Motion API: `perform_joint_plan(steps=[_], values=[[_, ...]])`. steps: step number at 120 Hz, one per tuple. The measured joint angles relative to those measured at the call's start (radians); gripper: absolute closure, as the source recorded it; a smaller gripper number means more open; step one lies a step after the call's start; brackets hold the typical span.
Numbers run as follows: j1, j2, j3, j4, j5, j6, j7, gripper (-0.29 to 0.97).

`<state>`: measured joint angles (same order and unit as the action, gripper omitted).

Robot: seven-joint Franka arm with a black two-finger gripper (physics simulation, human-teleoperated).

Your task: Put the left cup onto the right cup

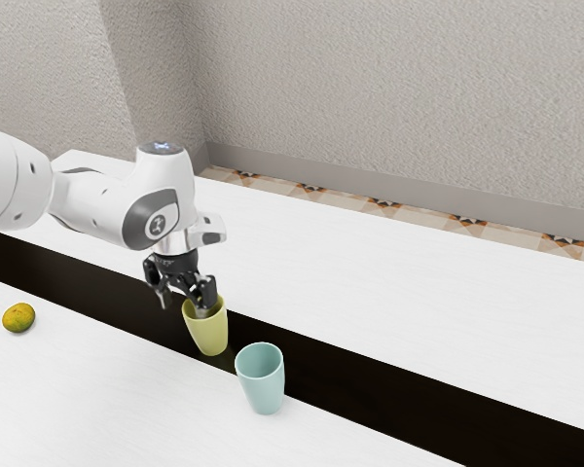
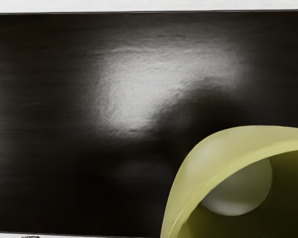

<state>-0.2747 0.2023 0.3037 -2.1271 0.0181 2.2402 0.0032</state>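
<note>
From the exterior view, my black two-finger hand (image 1: 197, 295) is open around the rim of the yellow-green plastic cup (image 1: 207, 331), one finger dipping inside its mouth. The cup leans a little, over the glossy dark band (image 1: 370, 379) that runs across the white surface (image 1: 419, 292). Just beside it, toward the exterior view's right and nearer the camera, the pale teal plastic cup (image 1: 261, 377) stands upright and apart from it. A small yellow-orange round fruit (image 1: 18, 317) lies well apart at the exterior view's left.

The wrist view adds the yellow-green cup (image 2: 228, 163) close under my hand, its curved wall and pale round floor (image 2: 238, 193) open to the camera, with a bright sheen on the dark band (image 2: 64, 124). A round mark on my arm's grey joint cap (image 1: 156, 223) is too small to read.
</note>
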Motion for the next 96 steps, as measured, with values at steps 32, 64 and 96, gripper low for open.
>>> perform_joint_plan(steps=[32,64,96], values=[[-0.006,0.007,0.0,0.004,0.0,0.012,-0.006,0.65],[-0.012,0.006,0.0,0.007,0.002,0.014,-0.017,0.74],[-0.03,-0.086,0.0,0.006,0.019,-0.001,-0.027,0.78]])
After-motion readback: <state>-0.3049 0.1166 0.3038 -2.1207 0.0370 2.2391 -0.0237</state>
